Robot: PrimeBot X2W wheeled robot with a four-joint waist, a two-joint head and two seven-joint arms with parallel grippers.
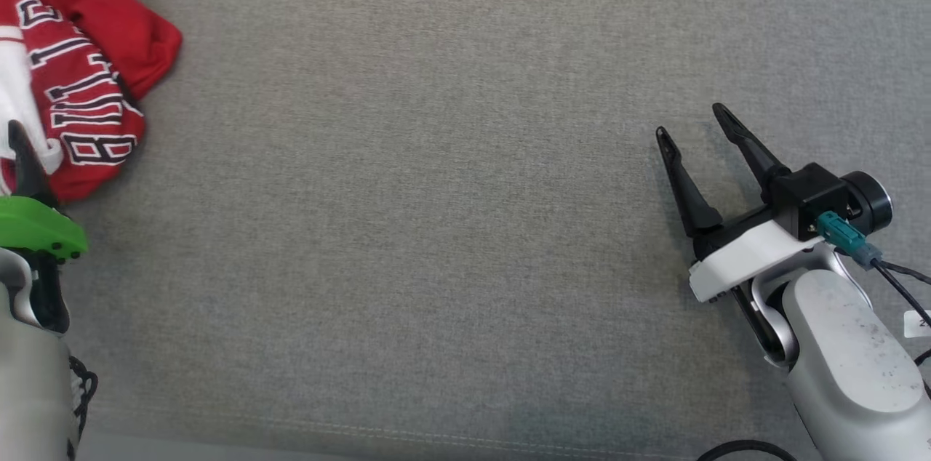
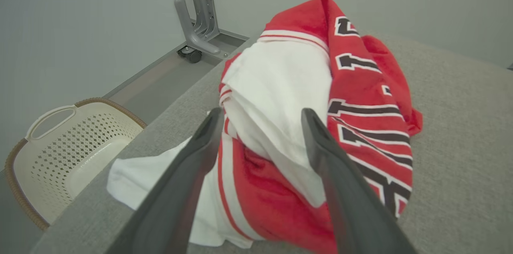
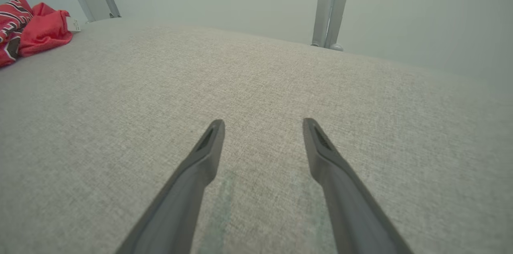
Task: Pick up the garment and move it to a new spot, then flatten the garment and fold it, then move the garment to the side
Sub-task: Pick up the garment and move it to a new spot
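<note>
A crumpled red and white garment [image 1: 87, 83] with black-and-white lettering lies bunched at the far left of the grey fabric table [image 1: 436, 192]. My left gripper [image 2: 260, 115] is open just in front of it. Its fingers [image 2: 192, 166] stand wide on either side of the garment's white fold [image 2: 280, 85], and I cannot tell whether they touch it. In the head view one left finger [image 1: 22, 163] shows at the left edge over the cloth. My right gripper [image 1: 691, 121] is open and empty above bare table at the right, far from the garment [image 3: 36, 31].
A cream perforated basket [image 2: 60, 146] stands on the floor past the table's left edge. A grey metal stand on a caster [image 2: 196, 25] is behind it, and metal posts [image 3: 330, 5] rise beyond the far edge. A seam [image 1: 364, 432] runs along the table's front.
</note>
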